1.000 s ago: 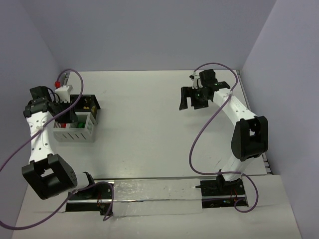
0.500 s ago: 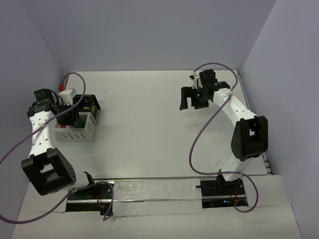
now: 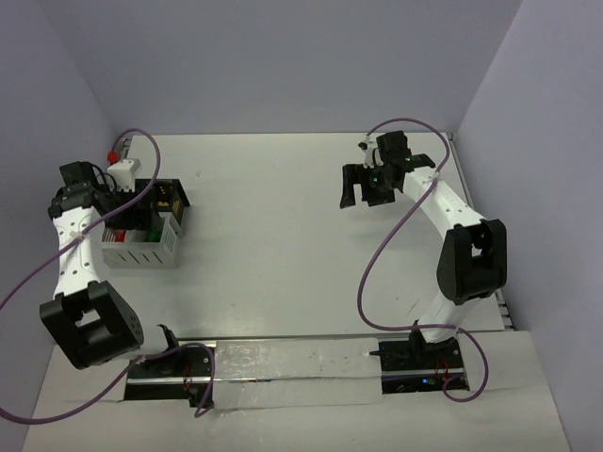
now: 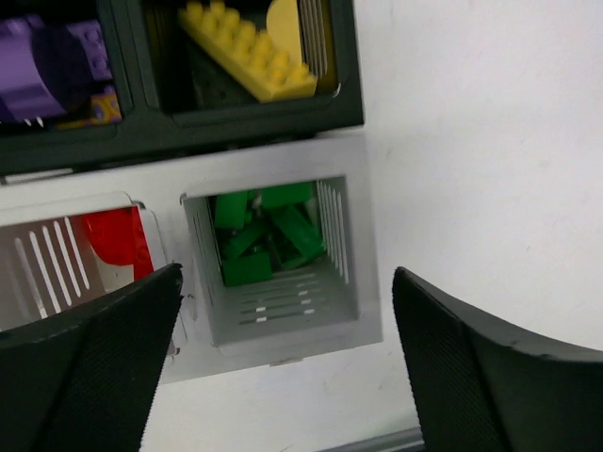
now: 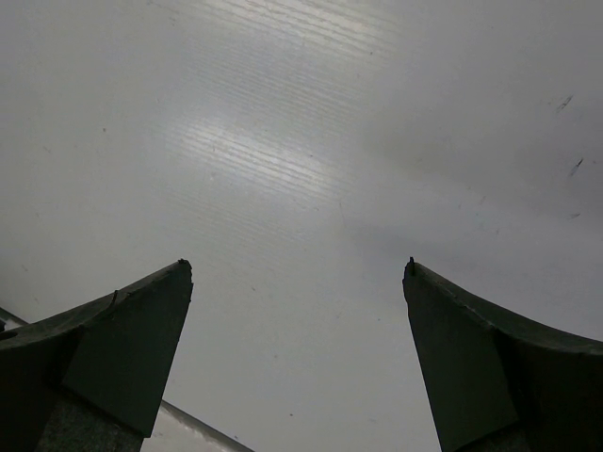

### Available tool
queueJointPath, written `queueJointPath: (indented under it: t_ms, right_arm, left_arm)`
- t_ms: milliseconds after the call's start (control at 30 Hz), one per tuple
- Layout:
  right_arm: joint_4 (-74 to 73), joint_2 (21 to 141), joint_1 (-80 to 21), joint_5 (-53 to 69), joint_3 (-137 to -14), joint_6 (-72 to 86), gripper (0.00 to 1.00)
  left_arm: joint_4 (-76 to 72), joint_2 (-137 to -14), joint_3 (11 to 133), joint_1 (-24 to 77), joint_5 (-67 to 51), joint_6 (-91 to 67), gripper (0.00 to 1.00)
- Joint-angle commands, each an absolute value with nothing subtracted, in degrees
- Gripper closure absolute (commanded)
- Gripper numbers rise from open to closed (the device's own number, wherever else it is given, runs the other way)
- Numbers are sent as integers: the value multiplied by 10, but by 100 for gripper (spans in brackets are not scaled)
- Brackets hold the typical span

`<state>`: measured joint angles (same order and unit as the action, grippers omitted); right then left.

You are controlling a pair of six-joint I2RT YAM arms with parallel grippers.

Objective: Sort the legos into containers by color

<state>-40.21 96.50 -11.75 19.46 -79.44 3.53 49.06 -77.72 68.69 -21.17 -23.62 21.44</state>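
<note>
- Left end effector (image 4: 287,275) hangs released over the green legos (image 4: 267,237).
- Lift it straight up, clear of the white box (image 4: 337,247) walls.
- Right end effector (image 5: 297,268): released, empty.

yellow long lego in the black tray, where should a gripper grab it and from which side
Grip the yellow long lego across its two long sides, near mid-length, coming straight down from above. It lies studs-up and diagonal in the black tray, whose walls probably block any sideways approach, so turn the jaws to match that diagonal.
</note>
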Motion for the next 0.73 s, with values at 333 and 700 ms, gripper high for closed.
queueJointPath:
  t_ms: [333, 700]
  right_arm:
    - [-246, 732, -120, 168, -691, 33, 0]
    - [-211, 596, -120, 93, -610, 34, 0]
  left_arm:
    - [306, -745, 709, 93, -195, 13, 1]
    - [248, -714, 672, 131, -130, 6, 1]
